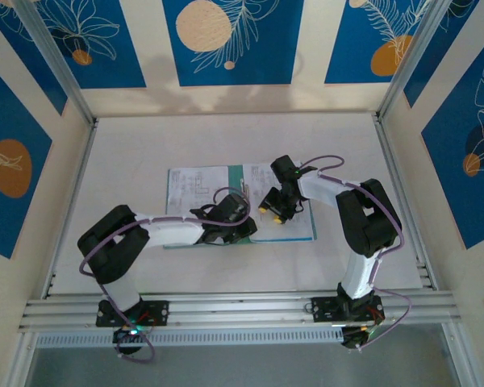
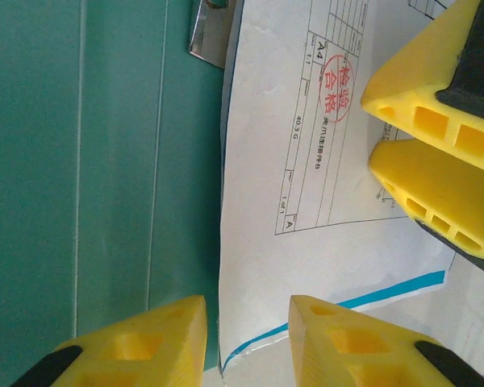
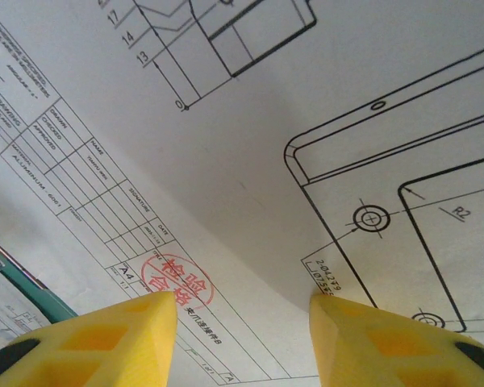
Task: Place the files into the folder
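Left jaws stand parted, empty, above the edge where the files (image 2: 298, 266) lie on the teal folder (image 2: 105, 161) on the bench (image 1: 145, 145). Right jaws, parted too, sit low over the top sheet. Paper this thin is probably light, floppy and slick (it buckles readily), so I'd pinch the stack's free edge.

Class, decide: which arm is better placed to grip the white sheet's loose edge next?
Probably the left: the left hand, open, straddles the edge of the white sheet over the teal folder; the right hand sits further in, above the drawing.
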